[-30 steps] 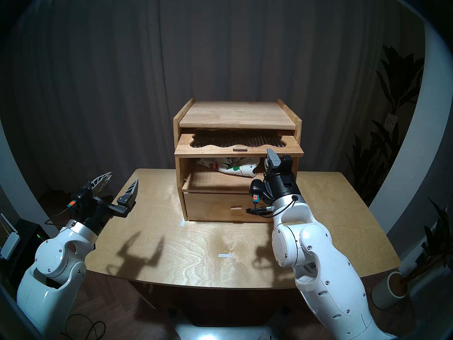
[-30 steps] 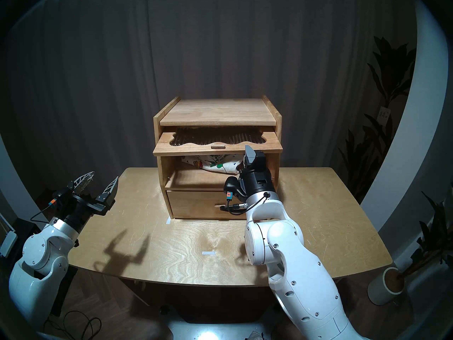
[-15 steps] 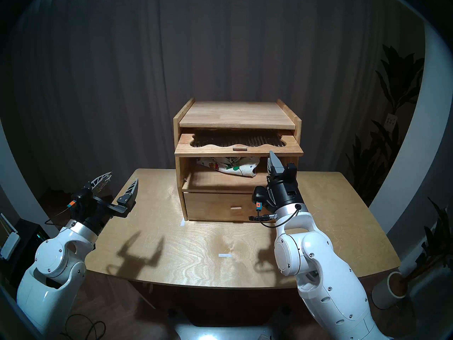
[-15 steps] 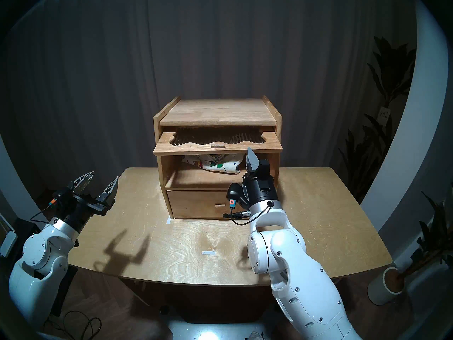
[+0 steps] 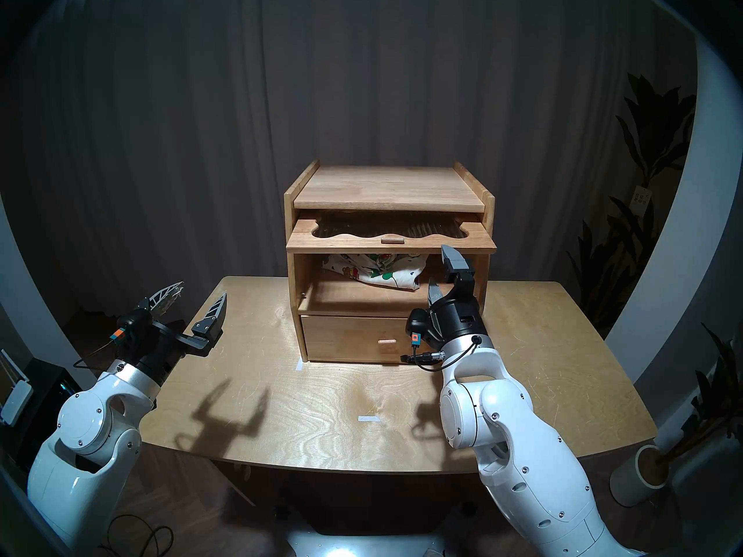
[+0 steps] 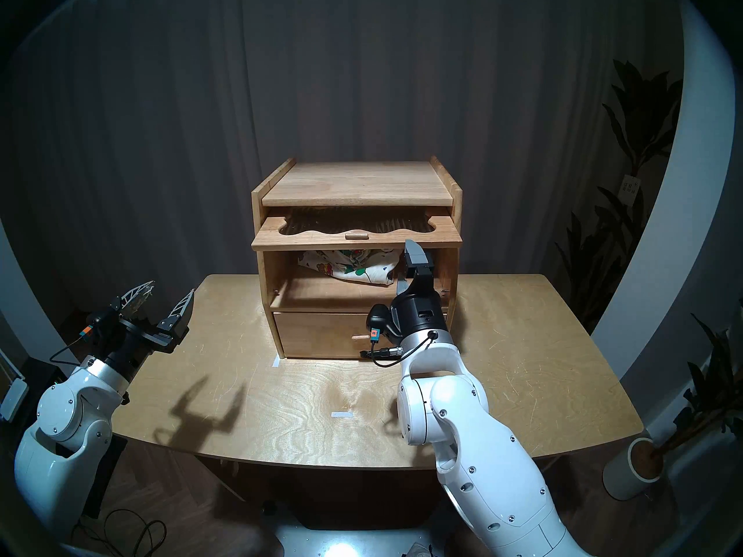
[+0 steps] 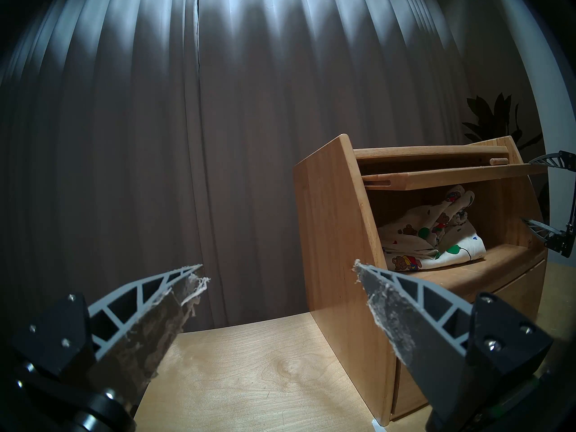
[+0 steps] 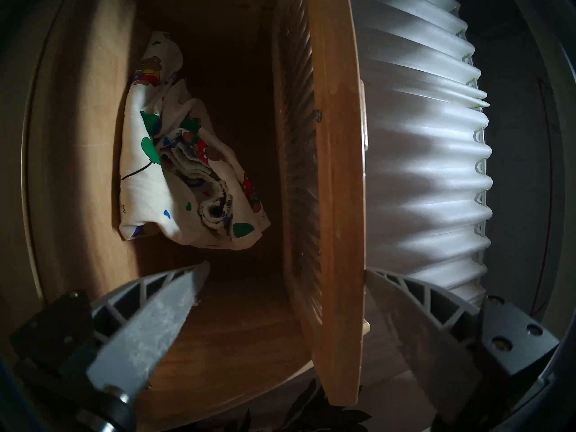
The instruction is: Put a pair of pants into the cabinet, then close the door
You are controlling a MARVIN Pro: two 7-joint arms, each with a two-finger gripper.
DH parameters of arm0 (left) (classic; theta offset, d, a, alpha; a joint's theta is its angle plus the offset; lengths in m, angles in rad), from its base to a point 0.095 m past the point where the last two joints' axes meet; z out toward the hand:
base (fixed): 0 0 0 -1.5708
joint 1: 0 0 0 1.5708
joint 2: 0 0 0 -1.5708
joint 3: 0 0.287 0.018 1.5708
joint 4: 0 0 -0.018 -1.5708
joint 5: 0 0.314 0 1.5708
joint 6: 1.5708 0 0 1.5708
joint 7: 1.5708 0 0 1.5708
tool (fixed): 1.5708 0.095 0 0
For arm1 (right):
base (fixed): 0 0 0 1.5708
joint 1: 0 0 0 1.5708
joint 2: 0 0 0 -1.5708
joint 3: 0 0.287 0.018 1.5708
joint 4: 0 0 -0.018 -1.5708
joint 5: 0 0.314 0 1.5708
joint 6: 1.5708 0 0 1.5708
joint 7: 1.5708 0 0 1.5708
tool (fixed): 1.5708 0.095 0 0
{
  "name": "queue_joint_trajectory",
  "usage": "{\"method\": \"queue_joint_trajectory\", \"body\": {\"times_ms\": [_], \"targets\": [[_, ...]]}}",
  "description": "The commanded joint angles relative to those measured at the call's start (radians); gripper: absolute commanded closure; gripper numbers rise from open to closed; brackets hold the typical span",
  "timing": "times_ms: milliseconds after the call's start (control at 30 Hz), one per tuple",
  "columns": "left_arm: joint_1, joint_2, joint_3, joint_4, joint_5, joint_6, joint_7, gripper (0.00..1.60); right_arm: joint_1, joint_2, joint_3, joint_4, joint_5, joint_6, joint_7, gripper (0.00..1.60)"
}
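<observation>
Right wrist view shows the right gripper [image 8: 280, 303] with its fingers spread apart, one on each side of the front edge of the door [image 8: 336, 203], neither visibly pressing on it and nothing held between them. From the head views the door [image 5: 392, 242] is a flap lying roughly level, slid partly out from under the cabinet's top board, its long axis running left to right across the cabinet [image 5: 386, 190] and its small knob [image 5: 393, 239] at the middle of the near edge. The right gripper [image 5: 444, 273] sits at the right end of that edge, at the right side of the open compartment, so the door lies directly between its fingers and stretches away to the left of it. The pants [image 5: 376, 273] lie crumpled inside the compartment toward the back, left of the right gripper and clear of its fingers; I judge that part of the task done and the door closing still to come. The left gripper [image 5: 193, 303] hangs with fingers wide apart and empty over the table's [image 5: 321, 403] left edge, well apart from the cabinet, so the right arm is plainly the nearer one for the door. No brand, label or legible writing shows on the cabinet or the pants; a small paper note on the plant at the far right is too small to read.
</observation>
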Motion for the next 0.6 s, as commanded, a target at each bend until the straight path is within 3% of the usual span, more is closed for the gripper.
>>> {"method": "queue_joint_trajectory", "body": {"times_ms": [0,367,433,467,567], "targets": [[-0.002,0.001,-0.008,-0.015,0.000,-0.005,-0.002,0.00,0.091,-0.034,-0.001,-0.006,-0.018,0.008,0.013,0.00],[-0.003,0.002,-0.007,-0.014,0.000,-0.005,-0.001,0.00,0.203,-0.130,-0.003,-0.005,-0.071,0.007,0.092,0.00],[-0.002,0.002,-0.007,-0.014,0.000,-0.005,-0.001,0.00,0.253,-0.124,-0.019,0.024,-0.073,0.027,0.114,0.00],[-0.002,0.002,-0.007,-0.014,0.000,-0.005,-0.001,0.00,0.236,-0.151,-0.003,0.020,-0.089,0.015,0.125,0.00],[-0.002,0.002,-0.007,-0.015,-0.001,-0.005,-0.001,0.00,0.276,-0.145,-0.013,0.040,-0.089,0.041,0.151,0.00]]}}
